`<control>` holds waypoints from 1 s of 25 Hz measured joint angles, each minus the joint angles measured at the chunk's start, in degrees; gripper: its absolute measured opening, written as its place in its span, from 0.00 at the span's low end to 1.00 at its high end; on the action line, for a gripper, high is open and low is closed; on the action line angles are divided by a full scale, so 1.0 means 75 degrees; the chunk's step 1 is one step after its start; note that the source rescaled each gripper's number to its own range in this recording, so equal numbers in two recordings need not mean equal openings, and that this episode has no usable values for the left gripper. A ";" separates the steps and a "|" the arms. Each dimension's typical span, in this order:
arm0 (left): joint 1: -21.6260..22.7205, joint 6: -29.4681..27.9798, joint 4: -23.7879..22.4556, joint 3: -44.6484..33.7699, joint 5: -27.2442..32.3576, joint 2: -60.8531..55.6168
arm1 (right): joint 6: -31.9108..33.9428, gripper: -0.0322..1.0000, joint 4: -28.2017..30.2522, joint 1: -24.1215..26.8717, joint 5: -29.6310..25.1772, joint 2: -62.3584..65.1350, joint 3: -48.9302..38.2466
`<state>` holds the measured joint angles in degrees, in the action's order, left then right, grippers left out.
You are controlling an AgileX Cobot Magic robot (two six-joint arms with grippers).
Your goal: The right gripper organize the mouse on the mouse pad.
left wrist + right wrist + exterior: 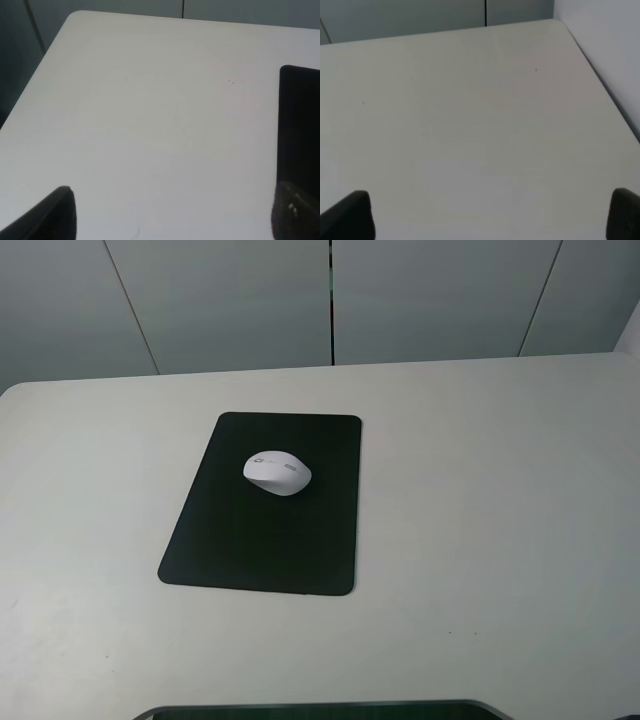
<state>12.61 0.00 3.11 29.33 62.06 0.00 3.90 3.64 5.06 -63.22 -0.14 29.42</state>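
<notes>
The white mouse [277,473] lies on the upper middle of the black mouse pad [262,540], which lies left of the table's centre. Neither arm shows in the exterior high view. In the right wrist view my right gripper [492,215] is open and empty, its two black fingertips [350,215] spread wide over bare table; neither mouse nor pad shows there. In the left wrist view my left gripper [172,212] is open and empty, with the edge of the pad [299,125] beside one fingertip.
The white table [480,540] has a far edge against grey wall panels [330,300]. A dark curved object [320,710] sits at the table's near edge. In the right wrist view the table's corner and side edge [590,65] show.
</notes>
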 joint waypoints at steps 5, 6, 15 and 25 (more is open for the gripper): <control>0.0000 0.0000 0.0000 0.0000 0.0000 0.0000 | -0.0019 1.00 0.0000 0.0000 0.0029 0.0029 0.0000; 0.0000 0.0000 0.0000 0.0000 0.0000 0.0000 | -0.0019 1.00 0.0000 0.0000 0.0029 0.0029 0.0000; 0.0000 0.0000 0.0000 0.0000 0.0000 0.0000 | -0.0024 1.00 -0.0026 0.0000 0.0029 0.0029 0.0000; 0.0000 0.0000 0.0000 0.0000 0.0000 0.0000 | -0.0024 1.00 -0.0026 0.0000 0.0029 0.0029 0.0000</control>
<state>12.61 0.00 3.11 29.33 62.06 0.00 3.72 3.45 5.06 -63.00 0.07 29.42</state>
